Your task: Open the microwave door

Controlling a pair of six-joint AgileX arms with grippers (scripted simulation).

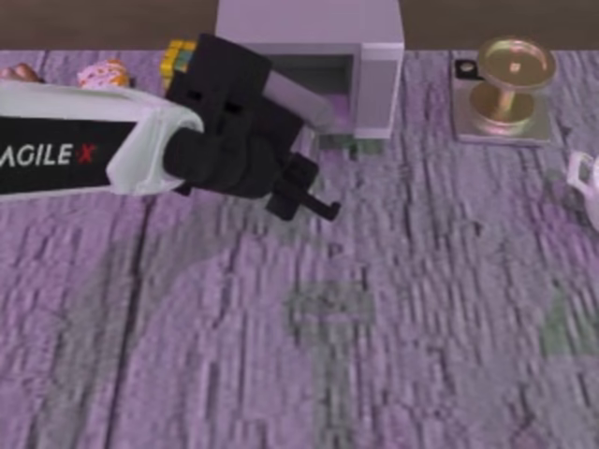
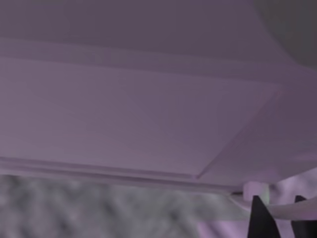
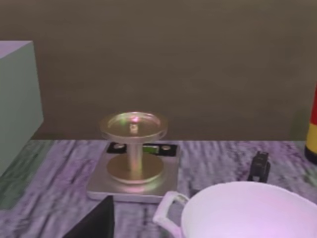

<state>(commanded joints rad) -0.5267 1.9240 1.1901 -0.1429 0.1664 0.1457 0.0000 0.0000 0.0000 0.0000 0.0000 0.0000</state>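
The pale lavender-grey microwave (image 1: 314,23) stands at the back middle of the table. Its microwave door (image 1: 301,99) is swung partway out toward the left, and the dark inside (image 1: 323,70) shows behind it. My left arm reaches in from the left, with my left gripper (image 1: 314,198) just in front of the door's free edge. In the left wrist view the door panel (image 2: 124,114) fills the picture. My left gripper (image 2: 281,218) is shut on the thin pale handle (image 2: 287,210), one dark fingertip (image 2: 260,220) on each side of it. My right gripper (image 3: 101,223) sits parked off the right side.
A gold round scale (image 1: 510,89) on a square base stands to the right of the microwave. A white handled pot (image 1: 585,182) sits at the right edge. A colourful cube (image 1: 176,54) and a pink pastry (image 1: 103,73) lie at the back left.
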